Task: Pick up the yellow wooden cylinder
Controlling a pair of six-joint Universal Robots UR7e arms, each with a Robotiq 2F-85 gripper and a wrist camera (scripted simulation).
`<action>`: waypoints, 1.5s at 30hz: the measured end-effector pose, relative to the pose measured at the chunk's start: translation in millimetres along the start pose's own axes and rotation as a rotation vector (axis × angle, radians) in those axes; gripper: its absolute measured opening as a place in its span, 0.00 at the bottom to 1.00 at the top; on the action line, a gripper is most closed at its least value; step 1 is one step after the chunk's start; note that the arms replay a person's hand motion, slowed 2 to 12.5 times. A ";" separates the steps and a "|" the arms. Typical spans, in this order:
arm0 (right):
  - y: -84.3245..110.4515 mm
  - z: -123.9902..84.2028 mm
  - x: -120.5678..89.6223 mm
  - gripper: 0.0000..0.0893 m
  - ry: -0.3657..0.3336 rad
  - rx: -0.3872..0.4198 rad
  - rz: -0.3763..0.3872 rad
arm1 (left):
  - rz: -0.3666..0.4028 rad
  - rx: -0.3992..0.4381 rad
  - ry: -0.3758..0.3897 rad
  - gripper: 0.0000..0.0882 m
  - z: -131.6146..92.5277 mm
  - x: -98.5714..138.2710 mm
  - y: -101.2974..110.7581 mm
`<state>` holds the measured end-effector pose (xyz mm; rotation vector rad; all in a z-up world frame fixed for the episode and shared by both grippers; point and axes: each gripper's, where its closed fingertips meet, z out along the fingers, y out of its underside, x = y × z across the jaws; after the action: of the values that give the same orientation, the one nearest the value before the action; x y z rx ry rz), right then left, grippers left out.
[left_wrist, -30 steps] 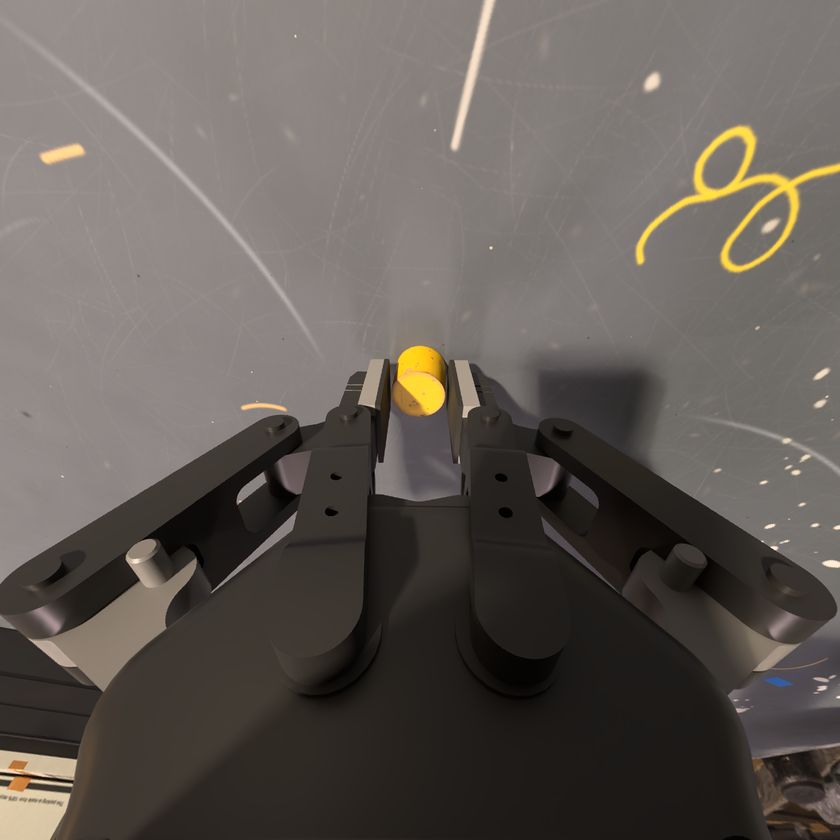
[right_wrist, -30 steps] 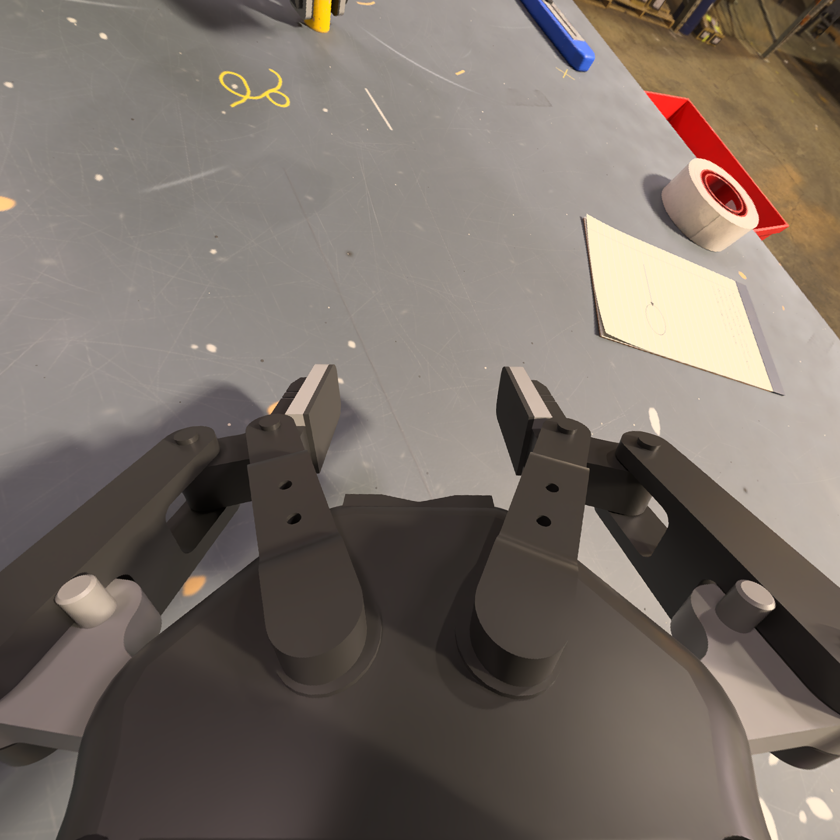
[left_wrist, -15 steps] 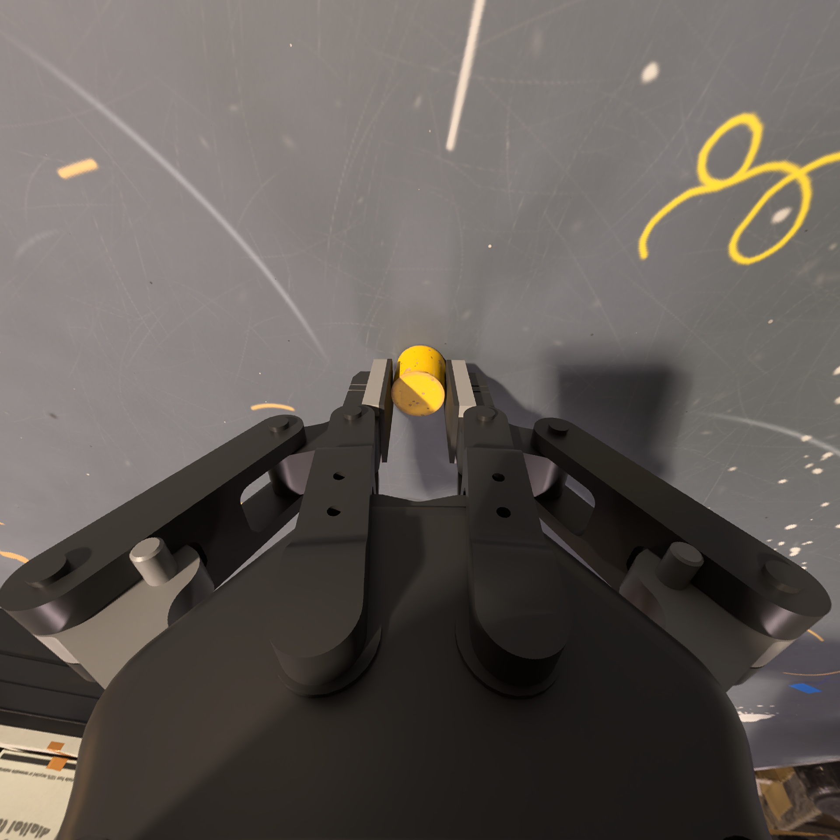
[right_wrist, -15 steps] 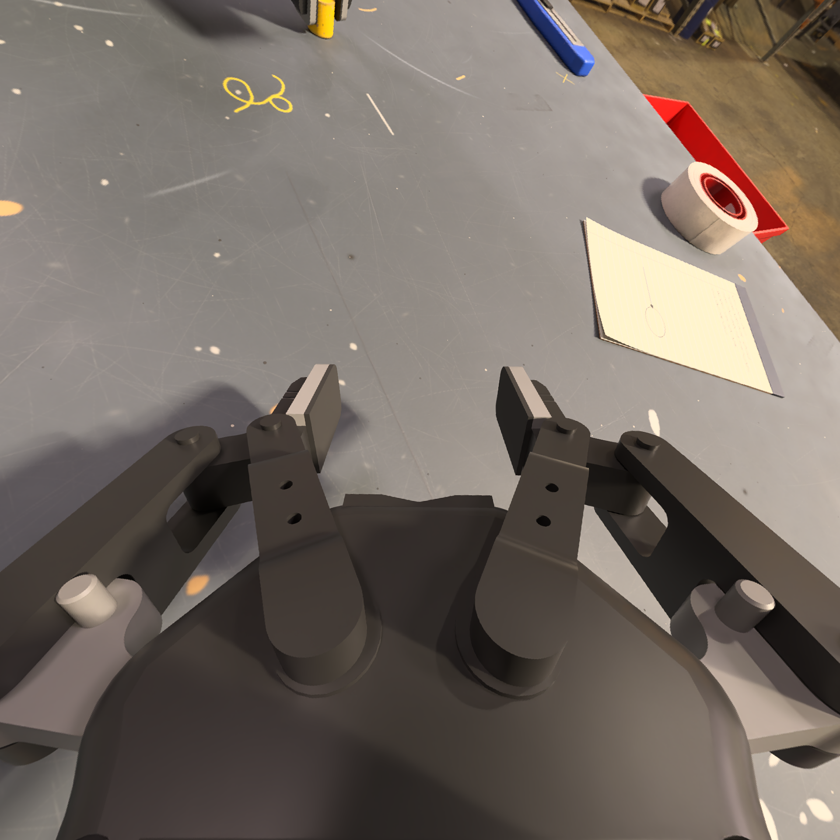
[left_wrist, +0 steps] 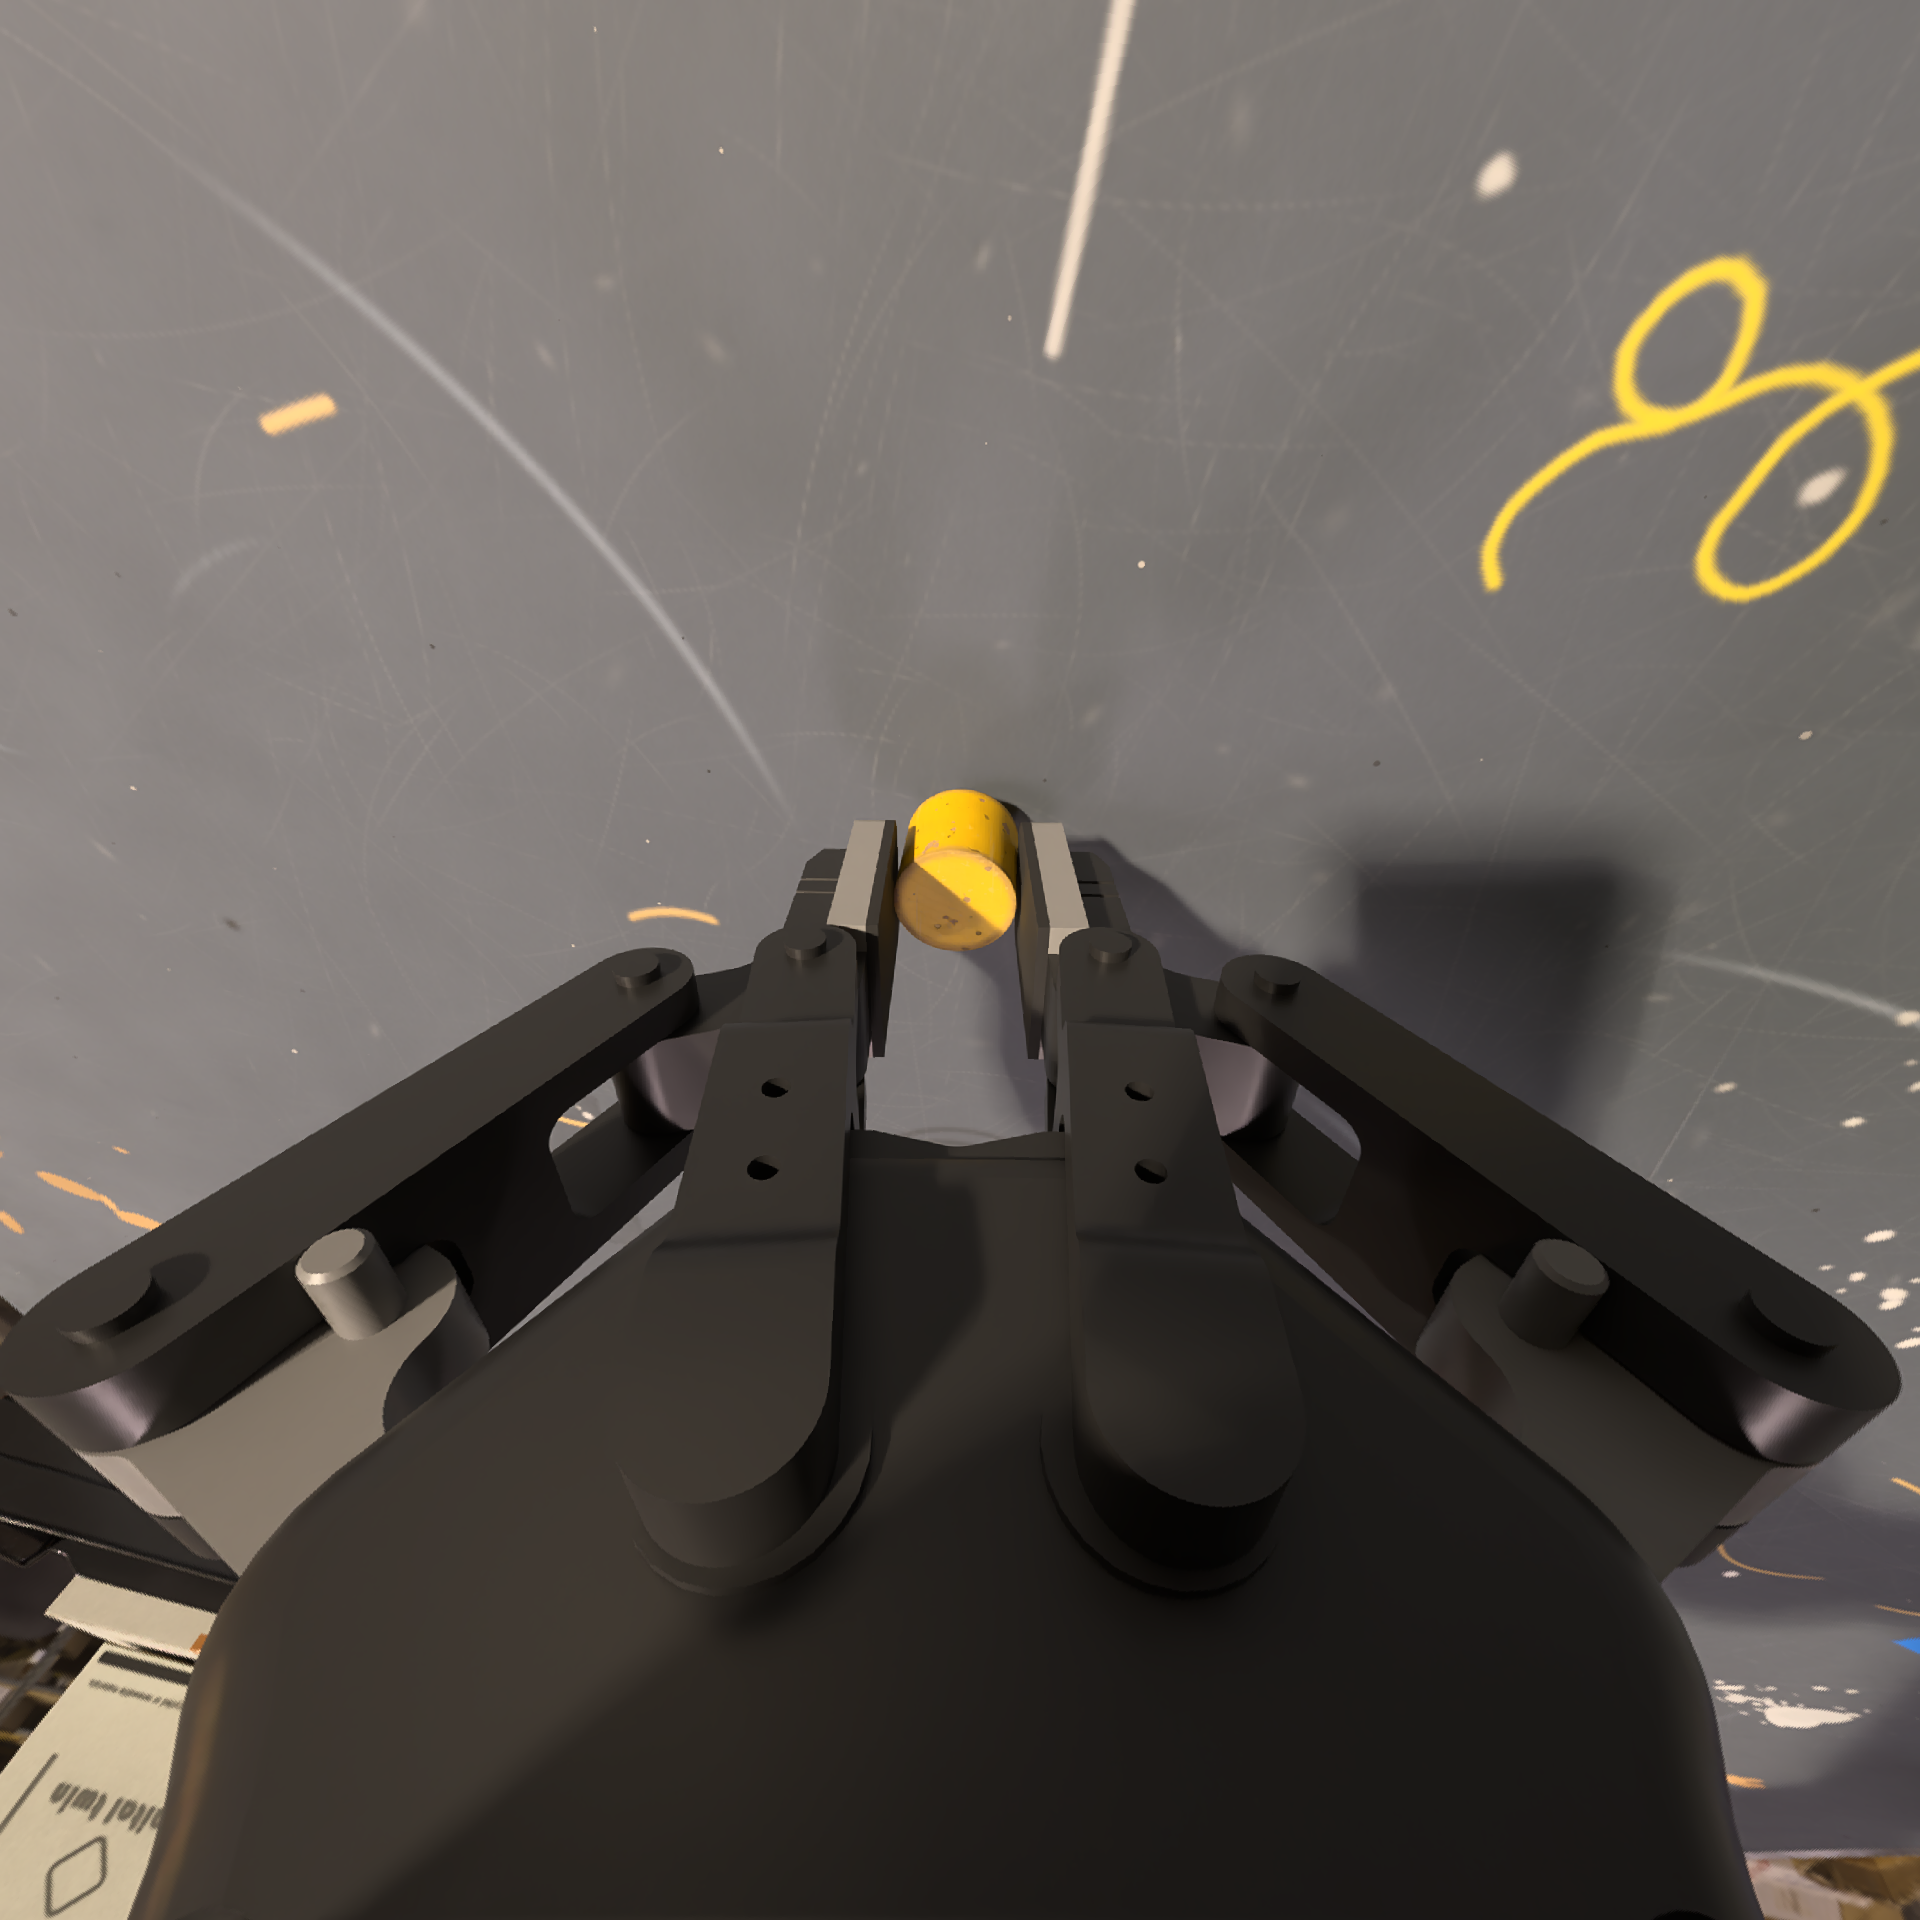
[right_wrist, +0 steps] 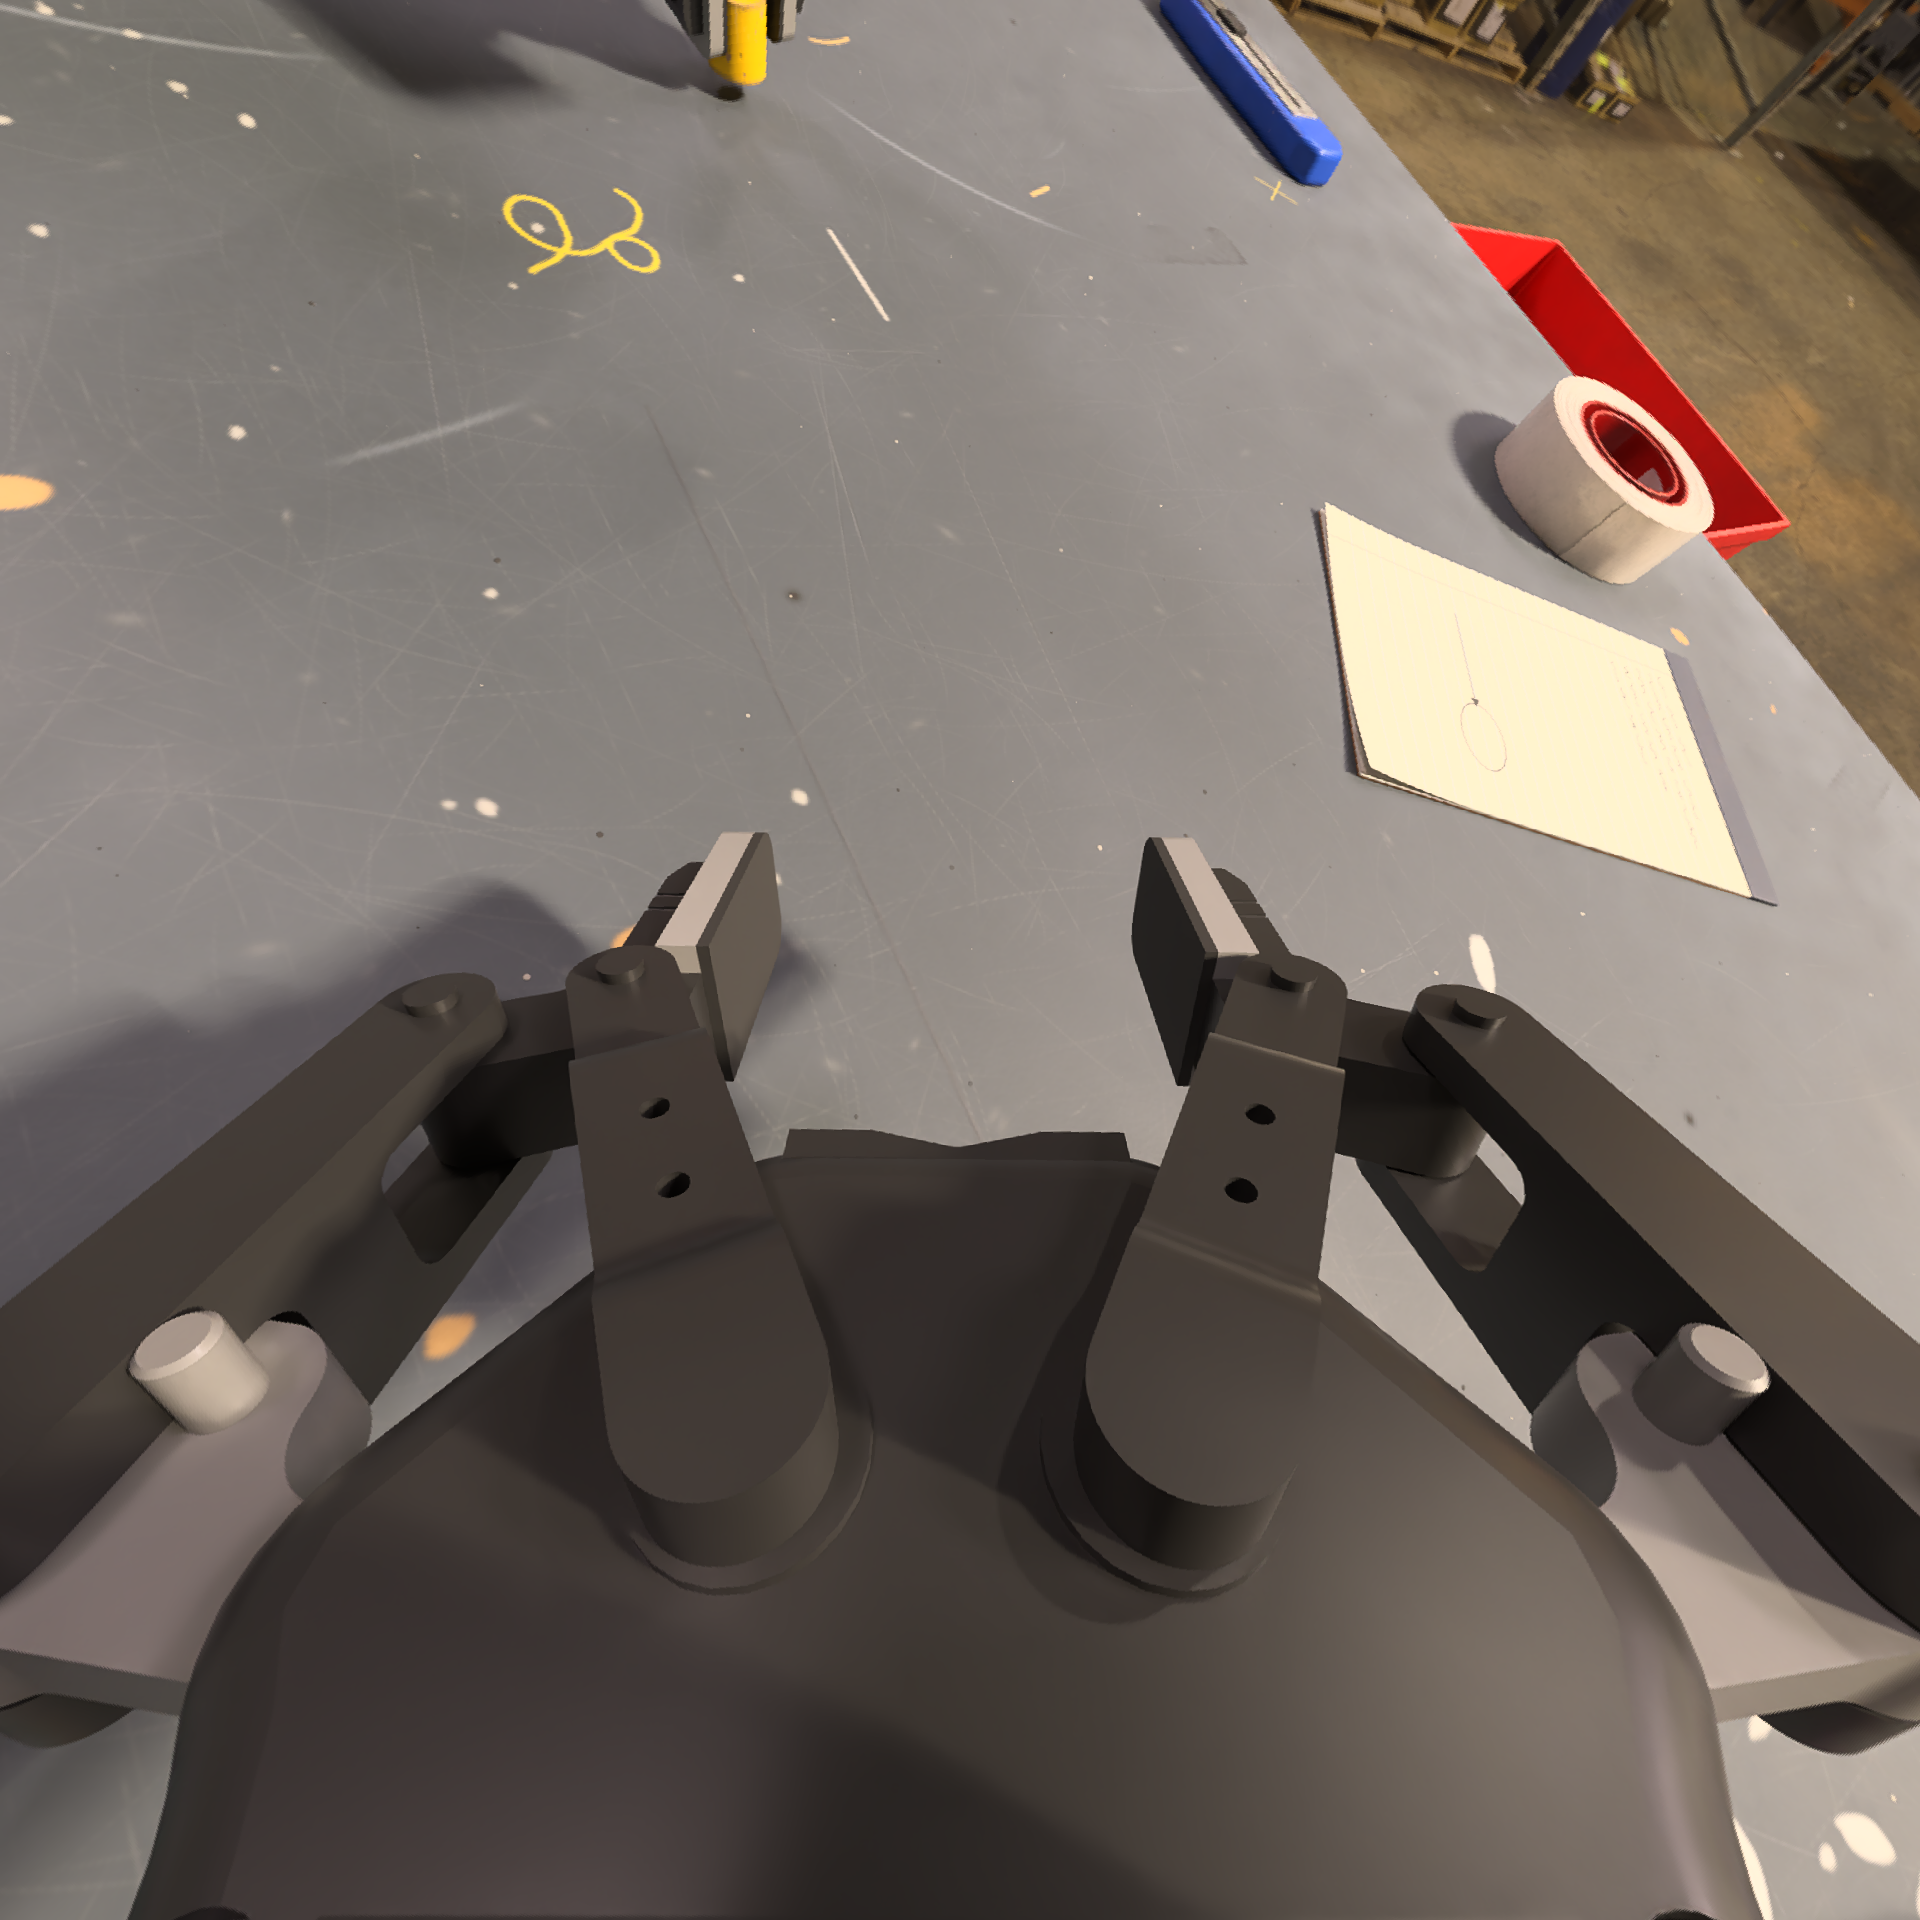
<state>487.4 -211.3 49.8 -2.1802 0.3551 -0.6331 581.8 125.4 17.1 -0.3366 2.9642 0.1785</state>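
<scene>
The yellow wooden cylinder (left_wrist: pixel 956 871) sits pinched between the two pale pads of the left gripper (left_wrist: pixel 958 883), its flat end facing the wrist camera, above the scratched grey table (left_wrist: pixel 520 675). From the right wrist view it shows far off at twelve o'clock (right_wrist: pixel 739 40), clear of its small shadow. A yellow scribble (left_wrist: pixel 1714 436) lies at two o'clock of it. The right gripper (right_wrist: pixel 956 914) hangs with fingers wide apart, holding nothing. At two o'clock of it lie a cream sheet (right_wrist: pixel 1517 696), a tape roll (right_wrist: pixel 1600 478), a red bin (right_wrist: pixel 1600 332) and a blue tool (right_wrist: pixel 1252 88).
</scene>
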 end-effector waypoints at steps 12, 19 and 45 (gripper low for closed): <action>0.0 -0.4 0.2 0.68 0.000 0.001 0.002 | 0.007 0.014 -0.060 0.23 -11.2 -4.8 0.6; 0.2 -0.2 -0.5 0.68 -0.002 0.000 0.001 | -0.001 0.036 -0.081 0.23 -20.4 -6.3 0.2; -3.5 -1.1 -2.4 0.68 -0.003 0.006 -0.012 | -0.037 0.095 -0.164 0.23 -59.5 -8.9 5.4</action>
<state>484.9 -208.7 52.3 -2.1786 0.3384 -0.6366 580.9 124.5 77.5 -0.3470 2.7912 0.0575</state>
